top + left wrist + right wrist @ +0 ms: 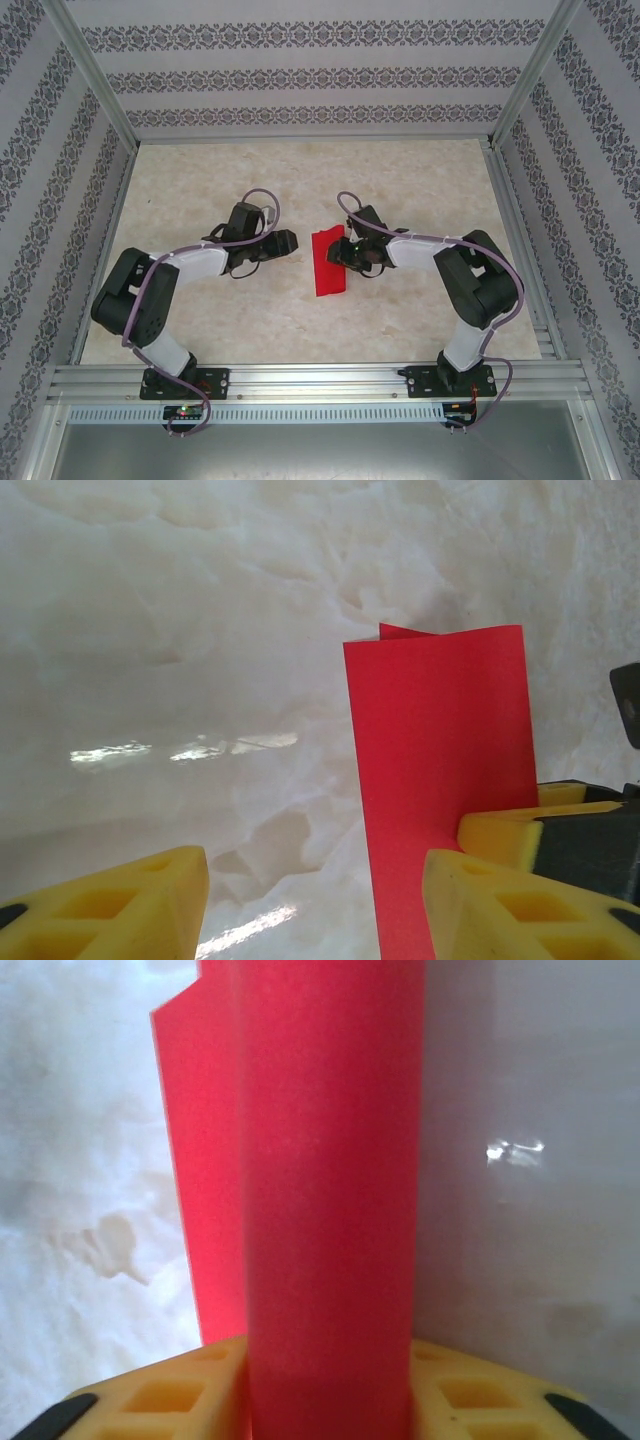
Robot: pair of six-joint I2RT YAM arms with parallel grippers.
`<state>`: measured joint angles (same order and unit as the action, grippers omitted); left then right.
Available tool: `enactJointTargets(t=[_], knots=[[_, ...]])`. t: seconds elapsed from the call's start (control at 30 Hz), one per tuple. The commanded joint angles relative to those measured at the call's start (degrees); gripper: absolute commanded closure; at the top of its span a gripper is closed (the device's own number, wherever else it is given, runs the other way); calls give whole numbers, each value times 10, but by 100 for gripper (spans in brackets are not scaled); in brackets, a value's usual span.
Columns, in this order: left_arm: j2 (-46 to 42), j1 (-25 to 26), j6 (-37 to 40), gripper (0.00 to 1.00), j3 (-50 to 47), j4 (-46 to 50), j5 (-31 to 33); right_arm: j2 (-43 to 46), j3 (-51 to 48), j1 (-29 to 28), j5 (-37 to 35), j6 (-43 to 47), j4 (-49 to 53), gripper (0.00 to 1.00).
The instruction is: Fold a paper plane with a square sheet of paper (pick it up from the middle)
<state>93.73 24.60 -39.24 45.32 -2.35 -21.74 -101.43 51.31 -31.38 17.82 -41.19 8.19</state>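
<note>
The square sheet of paper (328,262) is bright red and folded lengthwise into a narrow strip at the middle of the table. My right gripper (346,254) reaches it from the right. In the right wrist view the paper (330,1180) bulges up between the two yellow fingers (170,1400) and fills the whole gap of the right gripper (330,1400). My left gripper (291,241) stands just left of the sheet. Its yellow fingers (110,905) are wide apart, with the paper's (440,760) left edge beyond the left gripper (315,910) and untouched.
The table (200,190) is pale marbled stone, fenced by aluminium rails (300,378) in front and patterned walls (300,80) at the back and sides. A yellow finger of the right gripper (525,830) presses on the paper beside my left gripper's right finger.
</note>
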Motion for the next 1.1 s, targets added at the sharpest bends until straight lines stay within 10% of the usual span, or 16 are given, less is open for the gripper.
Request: enactJointTargets(t=[0.0,0.33,1.07], knots=[[12,13,-7,41,24,-35,6,-5,21,1,-65,30,56,55],[34,26,-12,40,42,-37,13,10,42,-2,-135,41,118,37],[57,48,-22,40,57,-35,10,-48,39,14,-97,90,136,55]])
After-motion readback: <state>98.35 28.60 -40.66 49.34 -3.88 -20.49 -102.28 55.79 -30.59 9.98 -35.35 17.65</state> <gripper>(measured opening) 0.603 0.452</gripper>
